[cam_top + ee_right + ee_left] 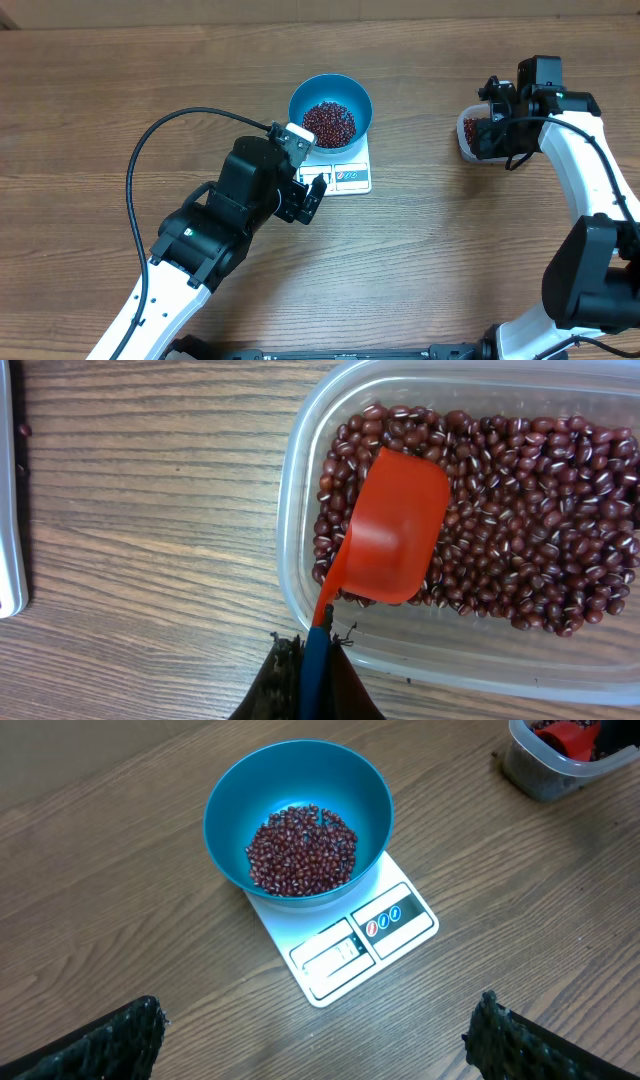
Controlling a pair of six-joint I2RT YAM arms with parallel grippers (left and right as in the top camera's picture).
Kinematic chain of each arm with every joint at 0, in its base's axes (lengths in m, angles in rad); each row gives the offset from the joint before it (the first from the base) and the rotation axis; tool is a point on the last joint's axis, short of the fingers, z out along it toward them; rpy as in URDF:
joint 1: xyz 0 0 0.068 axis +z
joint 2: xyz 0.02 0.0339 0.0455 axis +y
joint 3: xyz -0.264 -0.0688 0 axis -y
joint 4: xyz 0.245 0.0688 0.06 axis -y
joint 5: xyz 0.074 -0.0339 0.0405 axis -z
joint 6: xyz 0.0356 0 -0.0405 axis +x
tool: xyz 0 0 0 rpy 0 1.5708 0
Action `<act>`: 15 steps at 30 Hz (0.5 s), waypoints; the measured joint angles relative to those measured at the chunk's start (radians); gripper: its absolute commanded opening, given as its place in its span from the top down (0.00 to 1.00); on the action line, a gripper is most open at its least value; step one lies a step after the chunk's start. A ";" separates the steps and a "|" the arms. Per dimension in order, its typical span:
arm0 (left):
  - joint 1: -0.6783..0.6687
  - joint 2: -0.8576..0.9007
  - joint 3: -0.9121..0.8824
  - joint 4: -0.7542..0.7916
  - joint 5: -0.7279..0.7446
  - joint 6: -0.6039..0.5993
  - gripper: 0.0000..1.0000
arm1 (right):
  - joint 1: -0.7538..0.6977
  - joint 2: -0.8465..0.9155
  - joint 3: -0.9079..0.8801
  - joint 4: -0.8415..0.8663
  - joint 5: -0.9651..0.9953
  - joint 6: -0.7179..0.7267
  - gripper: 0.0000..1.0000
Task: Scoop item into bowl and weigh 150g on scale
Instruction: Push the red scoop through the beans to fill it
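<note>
Scooping is partway, I judge: small maroon beans (300,850) sit in the round light-blue bowl (300,775) on the flat white scale (350,950), upper centre overhead, display unreadable. Right tool (310,665) grips an empty red plastic scoop (395,530) in the clear tub (290,510), upper right; left tool (310,192) gapes, empty.

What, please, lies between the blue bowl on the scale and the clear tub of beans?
Only bare wooden table: the overhead view shows nothing lying between the bowl and the tub.

Blue bowl (300,100) of beans (329,122) on white scale (352,176)
</note>
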 measured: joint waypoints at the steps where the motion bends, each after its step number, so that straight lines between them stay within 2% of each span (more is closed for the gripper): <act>1: 0.000 0.000 0.000 0.000 0.000 0.000 0.00 | -0.002 0.000 0.000 0.000 -0.003 0.000 0.96; 6: 0.000 0.000 0.000 0.000 0.000 0.000 0.00 | -0.030 0.000 0.000 0.000 -0.035 0.000 0.96; 8: 0.000 0.000 0.000 0.000 0.000 0.000 0.00 | -0.051 0.000 0.000 -0.001 -0.059 0.000 0.90; 10: 0.000 0.000 0.000 0.000 0.000 0.000 0.00 | -0.073 0.000 0.000 -0.002 -0.088 0.003 0.89; 15: 0.000 0.000 0.000 0.000 0.000 0.000 0.00 | -0.135 0.001 -0.024 0.005 -0.192 0.001 0.96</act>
